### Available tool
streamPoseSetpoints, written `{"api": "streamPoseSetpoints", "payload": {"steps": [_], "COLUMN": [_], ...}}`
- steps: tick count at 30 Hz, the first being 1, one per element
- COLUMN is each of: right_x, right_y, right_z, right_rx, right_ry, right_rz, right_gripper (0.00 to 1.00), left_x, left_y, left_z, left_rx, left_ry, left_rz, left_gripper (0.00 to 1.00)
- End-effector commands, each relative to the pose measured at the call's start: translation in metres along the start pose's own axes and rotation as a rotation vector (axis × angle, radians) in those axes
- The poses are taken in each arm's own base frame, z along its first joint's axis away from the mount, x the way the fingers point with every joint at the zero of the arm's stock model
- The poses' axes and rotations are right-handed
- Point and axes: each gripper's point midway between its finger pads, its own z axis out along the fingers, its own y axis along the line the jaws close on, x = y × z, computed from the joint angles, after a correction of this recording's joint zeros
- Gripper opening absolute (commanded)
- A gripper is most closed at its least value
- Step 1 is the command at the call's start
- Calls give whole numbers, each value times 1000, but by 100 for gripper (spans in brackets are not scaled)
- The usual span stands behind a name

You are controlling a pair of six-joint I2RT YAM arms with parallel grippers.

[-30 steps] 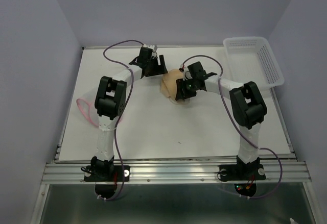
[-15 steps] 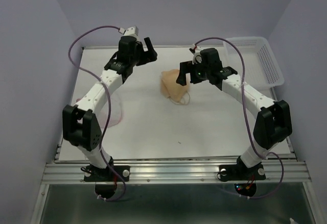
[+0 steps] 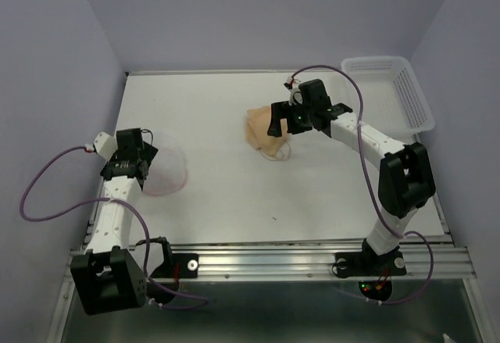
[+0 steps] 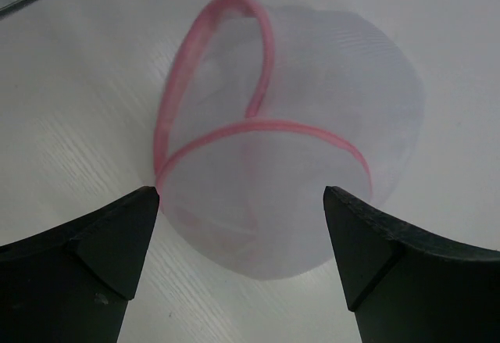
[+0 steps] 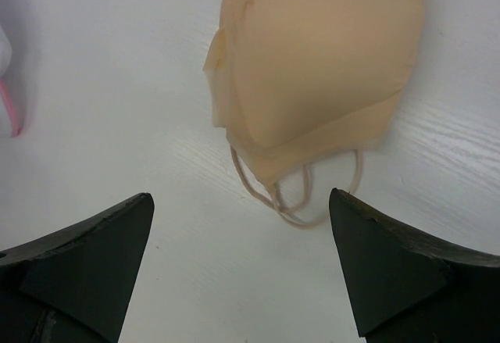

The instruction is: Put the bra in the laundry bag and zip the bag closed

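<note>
Found bra (image 5: 320,54) lying on table (image 3: 234,194), rear-centre, slightly R of mid. Folded, cups stacked, thin straps trailing off near edge toward the arms. Not in laundry bag (image 4: 312,155); well apart from it, bag being at L side of table, near L edge.

Noted bag resting flat as a rounded mesh dome, pink rim arcing across the top w/ a second pink loop standing up at its rear-L. Zip state not clear from either view. Nothing visible inside through the mesh.

Right gripper (image 5: 241,202): jaws spread wide, nothing held, fingers either side of strap end of bra per wrist cam. Contact w/ table: none.

Left gripper (image 4: 242,202): jaws spread wide, nothing held, tips flanking near side of bag, not touching the mesh as far as visible.

Seen bare white surface between bra and bag, and across near half of table in front of both arm bases, except where bag reaches in at L. White lattice basket (image 3: 406,85) at far R corner, apart from bra, its outer side reaching past R table edge.
</note>
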Motion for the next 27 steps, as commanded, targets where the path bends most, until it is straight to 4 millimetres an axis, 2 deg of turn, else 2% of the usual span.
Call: {"api": "streamPoseSetpoints", "payload": {"steps": [1,4,6,7,8,9,10,11,13,14,18,21,22,24,25,27], "right_x": [-7,-5,-3,-2,-4,-5,-7,-8,-12,-13,-16,-16,-18,-18,-18,-17], "right_y": [10,5,4,2,2,1,-1,-2,-4,-4,-3,-3,-3,-1,0,1], "right_z": [2,5,4,4,3,2,0,-2,-7,-8,-10,-11,-11,-12,-13,-15], "right_rx": [-36,-13,-9,-3,3,8,24,31,55,55,55,56,58,50,43,37], "right_ry": [-12,-9,-7,-7,-11,-15,-25,-31,-49,-52,-60,-61,-66,-66,-65,-65], "right_rz": [-10,-7,-10,-15,-17,-19,-22,-26,-32,-34,-38,-40,-41,-47,-57,-67], "right_gripper": [100,100,100,100,100,100,100,100,100,100,100,100,100,100,100,100], "left_x": [-9,-10,-5,-2,-5,4,0,9,19,13,32,48,63,82,99,107], "left_y": [22,47,45,30,25,9,-3,-9,-27,-33,-69,-91,-108,-124,-143,-161], "left_z": [7,25,35,44,51,53,58,65,66,67,56,57,49,49,42,34], "left_rx": [-29,-128,-104,-34,-17,64,115,133,212,236,381,436,476,492,528,571], "left_ry": [-30,-50,-25,9,-6,50,48,87,131,106,152,198,224,265,301,338], "left_rz": [-126,-226,-205,-197,-176,-133,-131,-121,-101,-106,-59,-35,2,37,77,86], "left_gripper": [99,99,99,99,99,99,99,99,99,99,99,99,99,99,99,99]}}
